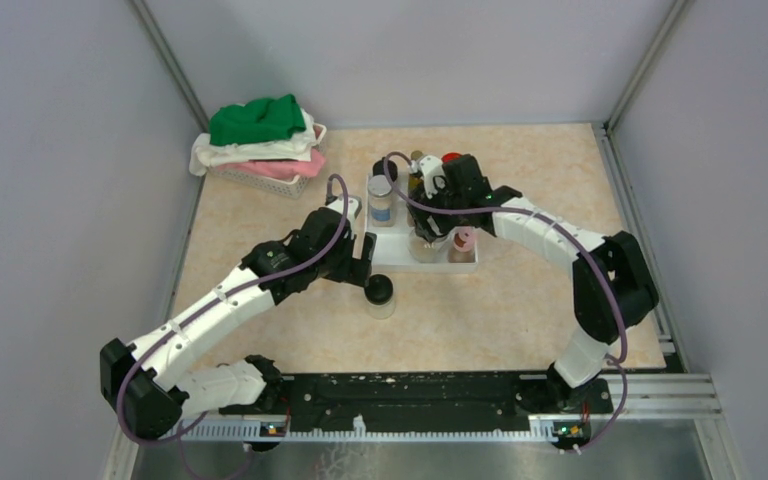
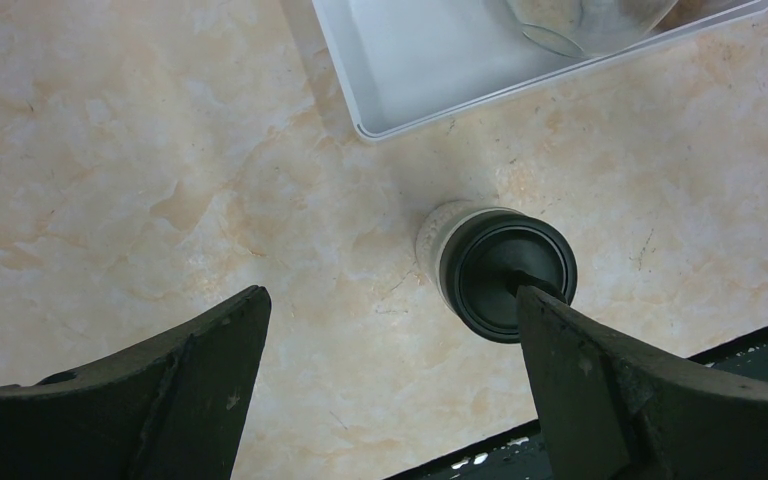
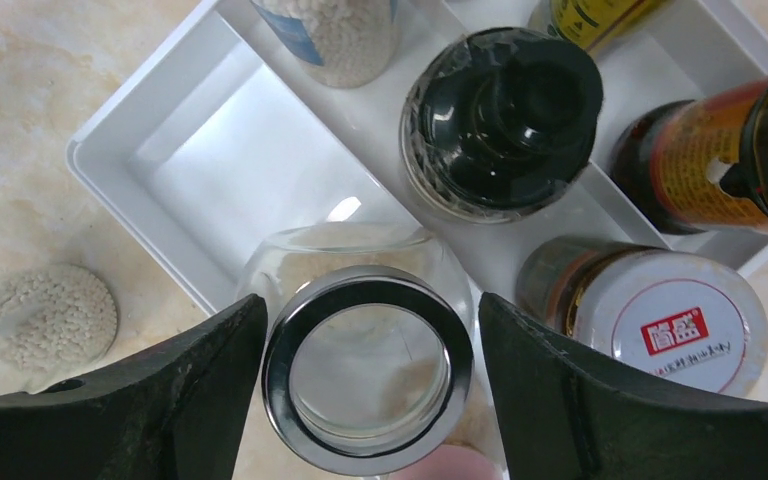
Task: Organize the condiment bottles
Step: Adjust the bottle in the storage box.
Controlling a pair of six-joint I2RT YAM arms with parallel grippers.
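Right wrist view: your right gripper (image 3: 370,305) straddles the silver-rimmed jar (image 3: 365,375) at the near edge of the white tray (image 3: 220,170). The fingers sit right against it, so I can't tell if it's clamped. Left gripper (image 2: 392,295) has its jaws wide apart, holding nothing, above the black-capped jar (image 2: 505,275), which stands on the table (image 2: 110,150) just outside the tray.

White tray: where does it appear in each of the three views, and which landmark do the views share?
Top external: white tray at the table's centre.
Left wrist: one corner of it at the top edge.
Right wrist: it fills the upper middle.
Shared landmark: the clear glass jar standing in the tray.
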